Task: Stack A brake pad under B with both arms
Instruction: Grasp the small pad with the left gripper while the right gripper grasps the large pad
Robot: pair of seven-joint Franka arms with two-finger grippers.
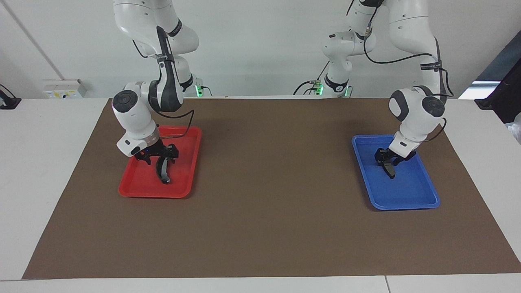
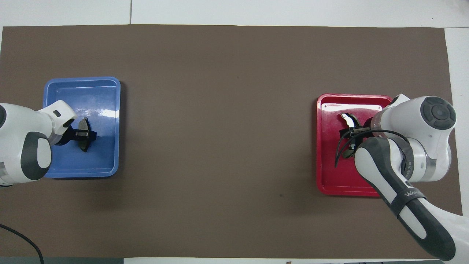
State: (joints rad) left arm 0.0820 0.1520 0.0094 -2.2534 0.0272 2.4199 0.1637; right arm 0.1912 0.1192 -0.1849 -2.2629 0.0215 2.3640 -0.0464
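The short dark brake pad A (image 1: 391, 170) is in the blue tray (image 1: 411, 191) at the left arm's end of the table. My left gripper (image 1: 388, 160) is closing on it; in the overhead view the left gripper (image 2: 82, 135) is at the middle of pad A (image 2: 85, 124). The long crescent pad B (image 1: 163, 171) rests in the red tray (image 1: 183, 179). My right gripper (image 1: 159, 156) is open at its upper part. In the overhead view the right gripper (image 2: 351, 134) hides most of pad B (image 2: 350, 120).
Both trays, the blue tray (image 2: 102, 99) and the red tray (image 2: 329, 176), lie on a brown mat (image 1: 268, 183) that covers the white table. A black cable loops from the right wrist over the red tray.
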